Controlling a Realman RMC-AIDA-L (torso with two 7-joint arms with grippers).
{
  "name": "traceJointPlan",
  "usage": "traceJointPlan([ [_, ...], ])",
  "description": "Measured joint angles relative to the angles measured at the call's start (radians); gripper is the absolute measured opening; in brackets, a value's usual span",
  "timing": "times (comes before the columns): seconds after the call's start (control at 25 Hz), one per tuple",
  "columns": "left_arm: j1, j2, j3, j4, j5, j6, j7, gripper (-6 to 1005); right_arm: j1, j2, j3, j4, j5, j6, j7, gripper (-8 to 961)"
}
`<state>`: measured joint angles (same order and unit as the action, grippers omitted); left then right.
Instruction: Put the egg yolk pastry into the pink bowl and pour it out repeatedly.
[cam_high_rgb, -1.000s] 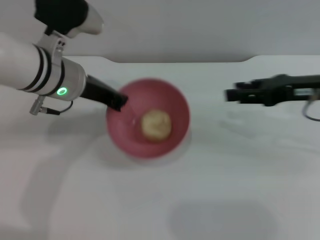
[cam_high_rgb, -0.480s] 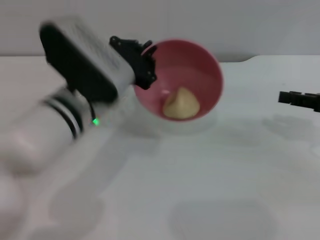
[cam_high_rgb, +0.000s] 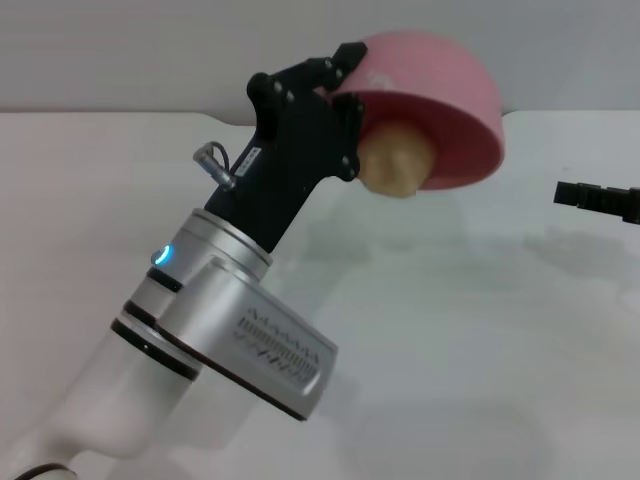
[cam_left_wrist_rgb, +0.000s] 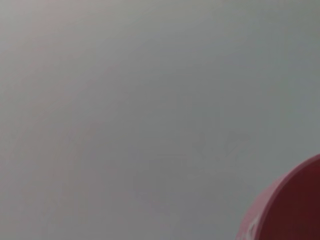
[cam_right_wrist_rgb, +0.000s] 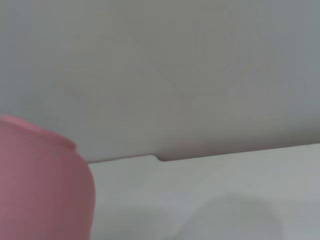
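The egg yolk pastry (cam_high_rgb: 396, 164) sat at the lip of the pink bowl (cam_high_rgb: 440, 105), just beside the left tool (cam_high_rgb: 340, 100), and the bowl was raised high above the surface (cam_high_rgb: 450, 330) and turned almost upside down. I judge that the putting-in was done and one pour was nearly finished, with the pastry about to drop and later rounds left. The left tool was pressed together on the bowl's rim; for the right tool (cam_high_rgb: 565, 193), far off to the side, I cannot tell.

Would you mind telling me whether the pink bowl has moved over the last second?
Yes. The pink bowl, gripped by the left gripper, has risen off the table and tipped over.
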<state>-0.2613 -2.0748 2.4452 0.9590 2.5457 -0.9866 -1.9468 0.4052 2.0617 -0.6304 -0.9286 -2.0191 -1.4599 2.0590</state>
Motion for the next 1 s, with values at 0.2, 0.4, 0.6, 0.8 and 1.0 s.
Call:
traceJointPlan([
  [0.2, -0.005, 0.003, 0.021, -0.012, 0.011, 0.014, 0.043, -2, 0.005, 0.0, 0.001, 0.002, 0.002, 0.015, 0.0, 463],
  [0.4, -0.014, 0.004, 0.048, -0.025, 0.012, -0.003, 0.118, -2, 0.013, 0.0, 0.001, 0.004, 0.002, 0.02, -0.001, 462],
  [0.6, -0.027, 0.0, 0.051, -0.045, -0.016, -0.003, 0.076, -1, 0.023, 0.001, -0.004, 0.008, 0.002, 0.02, -0.002, 462],
  [0.8, -0.037, 0.003, -0.001, 0.022, -0.268, 0.039, 0.009, -2, 0.037, 0.002, -0.011, 0.022, 0.002, 0.004, -0.026, 462],
  [1.0, 0.02, 0.012, -0.25, 0.203, -0.422, 0.372, 0.012, -1, 0.043, 0.003, -0.04, 0.036, 0.002, -0.006, -0.042, 462],
])
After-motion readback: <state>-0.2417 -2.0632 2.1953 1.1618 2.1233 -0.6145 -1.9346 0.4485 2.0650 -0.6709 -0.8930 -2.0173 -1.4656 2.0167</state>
